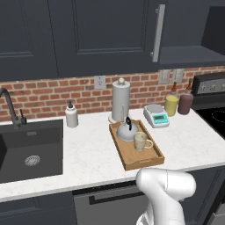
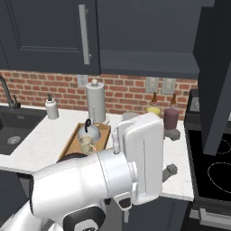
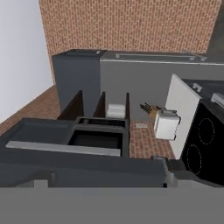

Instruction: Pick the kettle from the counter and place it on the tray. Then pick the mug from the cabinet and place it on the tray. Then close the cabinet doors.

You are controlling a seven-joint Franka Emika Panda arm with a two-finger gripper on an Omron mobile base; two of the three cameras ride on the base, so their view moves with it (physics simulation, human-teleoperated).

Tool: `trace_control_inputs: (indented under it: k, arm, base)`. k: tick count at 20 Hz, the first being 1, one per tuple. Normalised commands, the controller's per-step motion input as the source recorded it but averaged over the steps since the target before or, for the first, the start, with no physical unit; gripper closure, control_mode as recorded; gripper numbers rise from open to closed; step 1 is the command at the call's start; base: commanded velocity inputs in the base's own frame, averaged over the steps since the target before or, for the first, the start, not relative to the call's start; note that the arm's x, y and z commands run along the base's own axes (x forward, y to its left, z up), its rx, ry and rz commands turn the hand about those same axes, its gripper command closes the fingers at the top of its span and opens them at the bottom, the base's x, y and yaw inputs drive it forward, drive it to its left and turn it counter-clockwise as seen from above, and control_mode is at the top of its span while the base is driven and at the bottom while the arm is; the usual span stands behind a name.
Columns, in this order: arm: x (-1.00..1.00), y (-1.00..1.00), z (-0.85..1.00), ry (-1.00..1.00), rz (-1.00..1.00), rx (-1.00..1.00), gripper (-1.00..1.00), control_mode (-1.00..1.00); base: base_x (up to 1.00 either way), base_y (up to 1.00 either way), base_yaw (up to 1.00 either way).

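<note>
The cabinet [image 1: 101, 35] fills the top of the left base view, with one door [image 1: 110, 30] and its silver bar handle reaching toward the upper right. To the right of that handle the dark shelf stands exposed, so the cabinet is not fully shut. Below, the counter [image 1: 88, 154] spans the middle of the frame, with the sink [image 1: 30, 149] at the left edge. The tray [image 1: 132, 159] lies at frame centre, running from the paper-towel roll [image 1: 121, 100] down toward the front edge. The kettle [image 1: 127, 132] sits at the tray's far end, and the mug [image 1: 140, 141] stands just in front of it, also on the tray. A scale [image 1: 156, 115] and two bottles [image 1: 178, 102] sit to the right. The fingertips cannot be made out in any view; going by how wide the jaws stand, the gripper is released and holds nothing.
</note>
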Motion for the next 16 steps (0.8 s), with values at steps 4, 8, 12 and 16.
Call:
trace_control_inputs:
  k: [4, 8, 12, 16]
  arm:
    - [-0.27, -0.26, 0.13, 0.0, -0.07, -0.03, -1.0, -1.0]
    - [-0.03, -0.25, 0.19, 0.04, -0.03, 0.0, -1.0, -1.0]
    - [0.0, -0.24, 0.13, 0.0, 0.0, 0.07, -1.0, -1.0]
    - [-0.01, -0.3, 0.02, -0.03, 0.0, 0.1, -1.0, -1.0]
  base:
    - [0.0, 0.0, 0.0]
    - [0.0, 0.0, 0.0]
    - [0.0, 0.0, 0.0]
    - [0.0, 0.0, 0.0]
